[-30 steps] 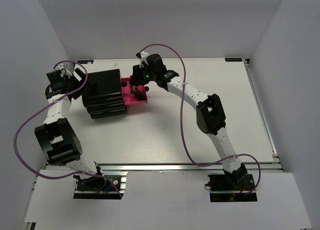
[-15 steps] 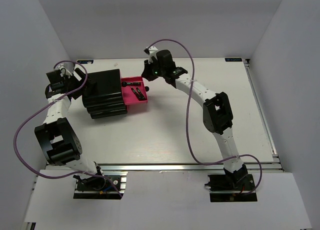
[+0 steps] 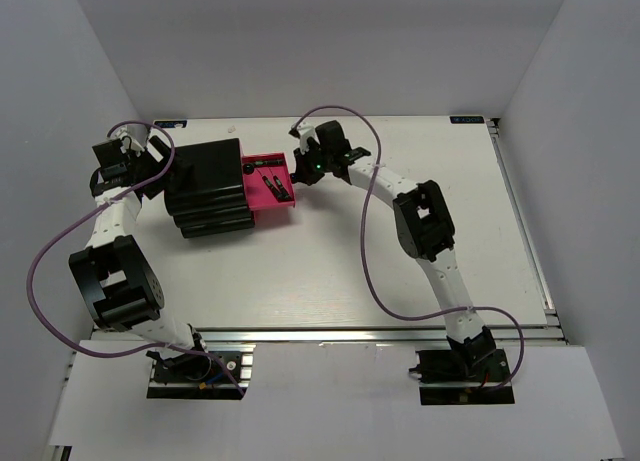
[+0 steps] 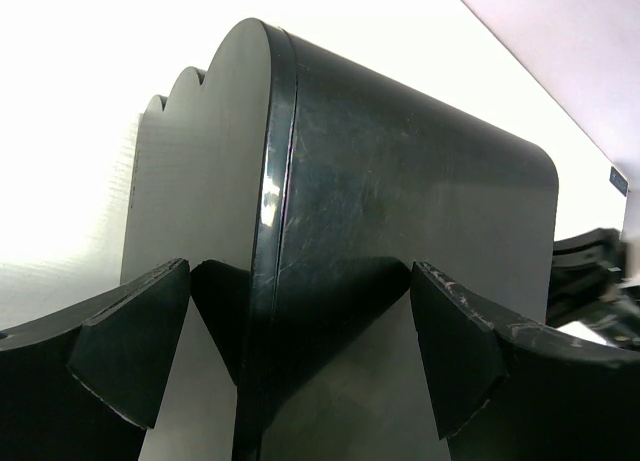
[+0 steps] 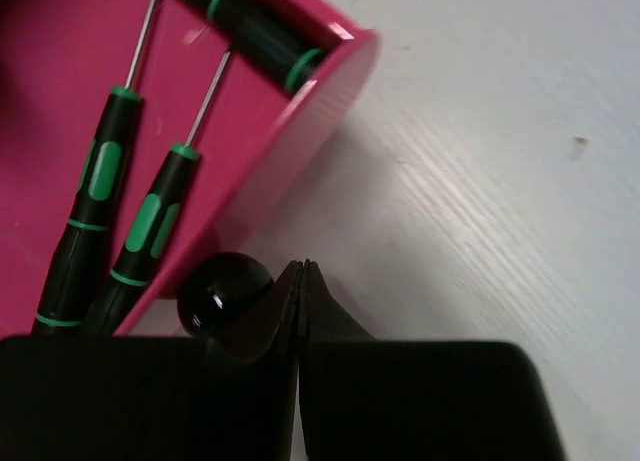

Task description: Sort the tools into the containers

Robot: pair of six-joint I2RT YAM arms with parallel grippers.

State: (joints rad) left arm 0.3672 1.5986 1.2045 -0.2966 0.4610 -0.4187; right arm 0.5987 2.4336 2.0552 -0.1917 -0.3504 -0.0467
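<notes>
From above, a black cabinet [image 3: 205, 186] sits at the far left of the table [image 3: 300, 271]. One magenta drawer [image 3: 258, 197] stands open to its right, with tools inside. The right gripper [image 3: 298, 170] is at the drawer's front.

Left wrist view: the left gripper [image 4: 300, 351] gapes wide astride the cabinet's edge, holding nothing.

Right wrist view: the right gripper's jaws are pressed together and empty, just beside the drawer's round black knob [image 5: 225, 291]. Two slim black-and-green screwdrivers [image 5: 95, 196] lie side by side in the drawer.
</notes>
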